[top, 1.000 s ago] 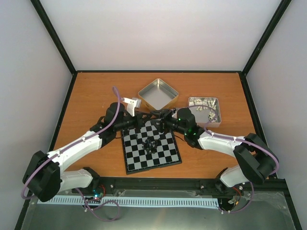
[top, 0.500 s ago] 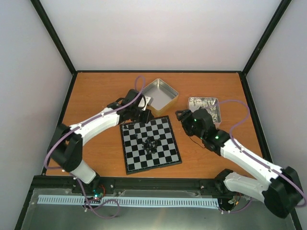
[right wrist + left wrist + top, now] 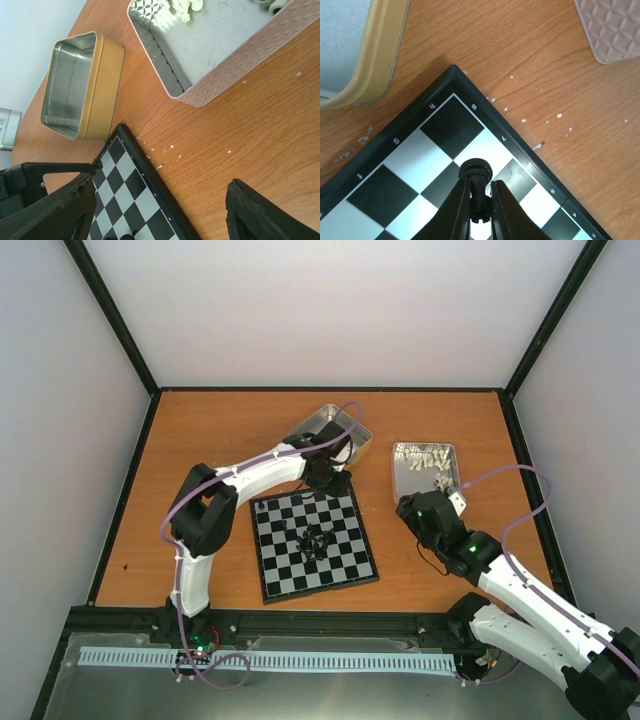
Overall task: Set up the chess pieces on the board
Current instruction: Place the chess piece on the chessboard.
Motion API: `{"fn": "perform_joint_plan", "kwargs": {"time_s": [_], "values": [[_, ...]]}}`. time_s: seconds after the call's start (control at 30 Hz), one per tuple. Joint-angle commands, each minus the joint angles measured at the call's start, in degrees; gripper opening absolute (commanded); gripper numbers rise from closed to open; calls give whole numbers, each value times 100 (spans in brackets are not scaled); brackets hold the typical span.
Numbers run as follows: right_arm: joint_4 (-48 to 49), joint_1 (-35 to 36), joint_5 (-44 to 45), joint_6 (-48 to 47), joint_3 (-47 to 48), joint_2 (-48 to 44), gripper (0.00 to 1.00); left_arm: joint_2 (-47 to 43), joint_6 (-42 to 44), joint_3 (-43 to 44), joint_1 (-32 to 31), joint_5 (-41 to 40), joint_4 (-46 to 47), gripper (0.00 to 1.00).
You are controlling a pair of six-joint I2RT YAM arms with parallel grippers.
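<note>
- Swung within the last second from the middle of the board's far edge to its far right corner: left gripper (image 3: pixel 480 186); drawn back off the board toward the right edge of the desk (image 3: pixel 200 440): right gripper (image 3: pixel 157 210).
- Pinches a black chess piece (image 3: pixel 476 171) upright in narrow jaws just above the corner squares; stands wide and empty on the right.
- Lower straight down, centre on one square, then release without tilting.
- Keep clear of the heaped chess pieces (image 3: pixel 313 540) mid-board.

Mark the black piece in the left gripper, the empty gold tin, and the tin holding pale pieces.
black piece (image 3: pixel 476 170): left wrist view, on its round head.
gold tin (image 3: pixel 107 90): right wrist view, on its outer wall.
patterned tin (image 3: pixel 250 57): right wrist view, on its embossed side wall.
</note>
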Motion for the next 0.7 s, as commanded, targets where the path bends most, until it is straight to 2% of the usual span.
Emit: {"fn": "perform_joint_plan", "kwargs": {"time_s": [0.0, 0.23, 0.67], "values": [[-194, -33, 398, -43, -55, -96, 71, 438, 218, 679, -33, 92, -502, 3], [-77, -36, 211, 8, -112, 24, 70, 817, 204, 1047, -36, -89, -630, 6], [-48, -33, 185, 73, -136, -2, 70, 982, 180, 1043, -36, -227, -655, 9]]}}
